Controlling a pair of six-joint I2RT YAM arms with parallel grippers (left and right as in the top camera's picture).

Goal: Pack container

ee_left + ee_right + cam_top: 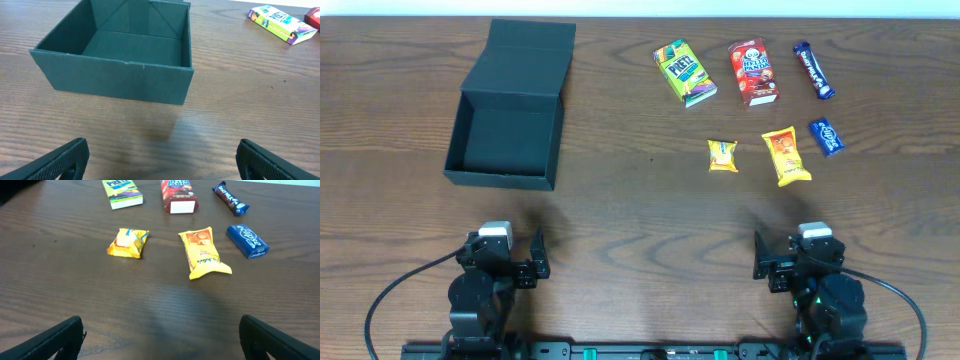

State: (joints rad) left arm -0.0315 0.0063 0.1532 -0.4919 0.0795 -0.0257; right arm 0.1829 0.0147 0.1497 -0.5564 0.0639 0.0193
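The black container (506, 177) stands open and empty at the table's left, its flap lid (530, 58) laid back behind it. It fills the upper left of the left wrist view (112, 75). My left gripper (532, 258) is open and empty near the front edge, in front of the container (162, 159). My right gripper (765, 258) is open and empty at the front right (161, 339). Snacks lie at the right: a small yellow packet (722, 155), a larger yellow packet (785, 156), a green Pretz box (684, 73), a red box (753, 73).
A dark blue bar (813, 69) and a small blue packet (826, 137) lie at the far right. Both also show in the right wrist view, the bar (230, 199) behind the packet (247, 241). Cables run from both grippers' wrists to the front edge.
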